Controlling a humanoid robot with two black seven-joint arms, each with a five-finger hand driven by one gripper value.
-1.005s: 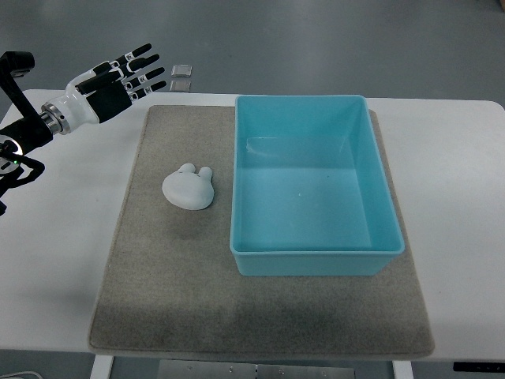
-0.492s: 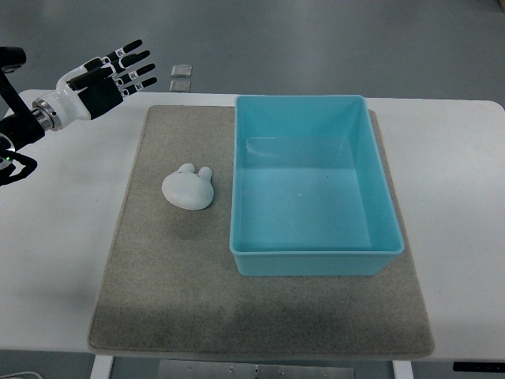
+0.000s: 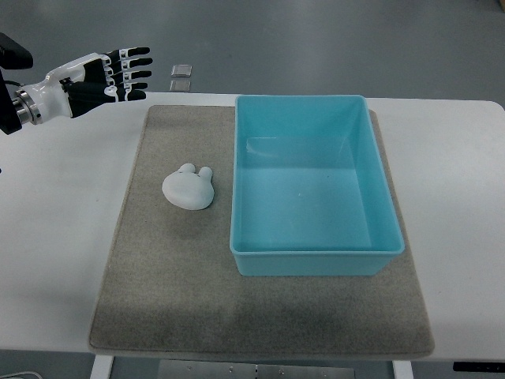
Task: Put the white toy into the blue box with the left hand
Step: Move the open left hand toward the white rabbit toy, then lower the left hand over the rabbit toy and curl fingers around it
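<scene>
A white rabbit-shaped toy (image 3: 190,188) lies on the grey mat (image 3: 158,268), just left of the blue box (image 3: 316,257). The box is open-topped with nothing inside. My left hand (image 3: 110,75) hovers at the far upper left, above the table's back edge, well away from the toy. Its black and white fingers are stretched out flat and hold nothing. The right arm does not show.
The white table (image 3: 55,237) extends around the mat on all sides but the front. Two small square objects (image 3: 181,76) lie on the floor beyond the table's back edge, near the left hand's fingertips.
The left hand has drifted up and left, away from the mat, and its fingers have levelled out toward the right. The toy and box have not moved.
</scene>
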